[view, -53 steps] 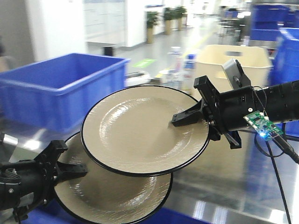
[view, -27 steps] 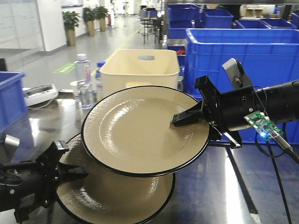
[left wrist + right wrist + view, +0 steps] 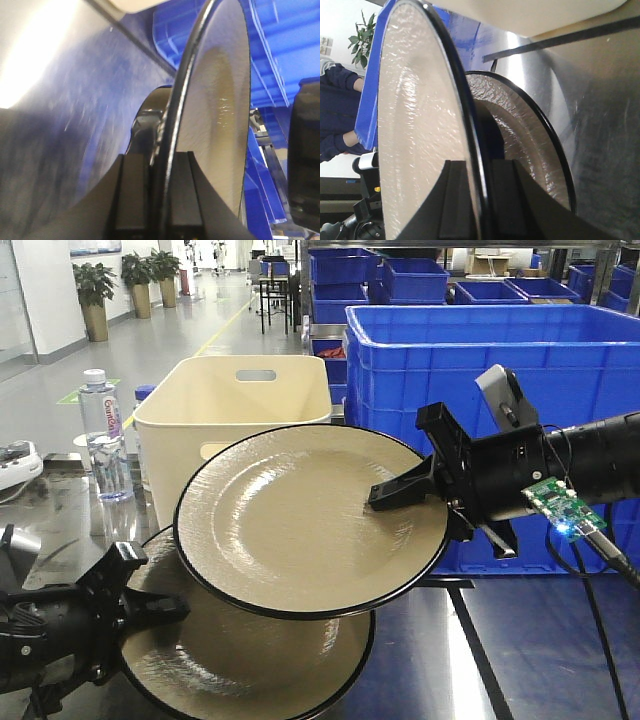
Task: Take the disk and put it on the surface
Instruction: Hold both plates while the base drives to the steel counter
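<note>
Nearest, at the near left corner of the tabletop (image 3: 540, 660), the left gripper (image 3: 150, 602) pinches the left rim of the lower disk (image 3: 250, 665). In the left wrist view its two black fingers (image 3: 132, 200) sit one on each side of the thin black rim, with the disk squeezed between them. This disk is cream with a black edge. It hangs low over the near edge of the tabletop. I cannot tell if it touches the top.

Just above it is the upper disk (image 3: 290, 520), which looks the same. It is up in the air and tilted toward the camera. Its lower part covers the top of the lower disk. The right gripper (image 3: 385, 495) comes in from the right and pinches this disk's right rim. In the right wrist view the fingers (image 3: 452, 200) press on both faces of the rim. A small green circuit board (image 3: 555, 502) sits on the right arm.

The tabletop is dark and shiny. A black tape line (image 3: 475, 635) runs across its right part.

At the far edge stand a cream tub (image 3: 235, 405), a water bottle (image 3: 100, 430) to its left, and a big blue crate (image 3: 470, 360) to its right. Far back are green plants (image 3: 95, 285).
</note>
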Tool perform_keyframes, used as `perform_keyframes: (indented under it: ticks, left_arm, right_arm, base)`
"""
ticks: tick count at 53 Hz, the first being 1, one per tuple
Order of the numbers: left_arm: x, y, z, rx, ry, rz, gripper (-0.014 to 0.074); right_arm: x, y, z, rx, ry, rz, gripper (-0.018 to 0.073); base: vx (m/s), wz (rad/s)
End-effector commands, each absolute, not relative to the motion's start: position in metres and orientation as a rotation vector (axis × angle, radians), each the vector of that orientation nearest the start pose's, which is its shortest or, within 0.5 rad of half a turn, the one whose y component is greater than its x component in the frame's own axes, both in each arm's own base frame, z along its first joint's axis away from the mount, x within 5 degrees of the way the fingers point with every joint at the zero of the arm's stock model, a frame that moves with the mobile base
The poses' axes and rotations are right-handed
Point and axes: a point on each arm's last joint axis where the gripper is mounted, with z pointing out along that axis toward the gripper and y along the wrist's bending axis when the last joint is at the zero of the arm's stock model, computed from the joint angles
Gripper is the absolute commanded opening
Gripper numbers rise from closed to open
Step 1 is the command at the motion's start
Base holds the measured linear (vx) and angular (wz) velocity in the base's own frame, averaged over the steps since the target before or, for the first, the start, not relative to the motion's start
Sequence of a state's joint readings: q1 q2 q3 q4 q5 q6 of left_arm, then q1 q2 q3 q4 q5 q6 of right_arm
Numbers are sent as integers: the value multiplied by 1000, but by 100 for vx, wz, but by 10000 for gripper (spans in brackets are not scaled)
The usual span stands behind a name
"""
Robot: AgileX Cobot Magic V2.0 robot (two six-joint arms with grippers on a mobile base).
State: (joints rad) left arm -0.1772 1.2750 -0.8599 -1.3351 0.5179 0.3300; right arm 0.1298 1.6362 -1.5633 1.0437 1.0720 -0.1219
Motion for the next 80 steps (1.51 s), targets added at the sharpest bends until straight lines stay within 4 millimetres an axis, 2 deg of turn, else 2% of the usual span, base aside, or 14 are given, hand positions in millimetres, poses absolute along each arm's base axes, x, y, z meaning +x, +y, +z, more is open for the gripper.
perform_keyframes:
  ticks: [1,69,75,80]
  left_arm:
    - [255,-92,333,-555,2031,-1294,1]
    - [256,-92,333,-561,2028,-1289,1]
    - [261,-95,325,-569,2062,-1295,1]
    - [267,-104,311,-566,2135,-1313,1]
  right_arm:
    - [328,115,427,50,2173,1459,-8]
    - [328,115,427,52,2170,1463,-8]
    - [330,114,428,75,2149,1451,-8]
    - [331,114,428,84,2141,1445,-8]
  base:
    - [14,-4]
    - [3,0]
    - [0,0]
    - [0,0]
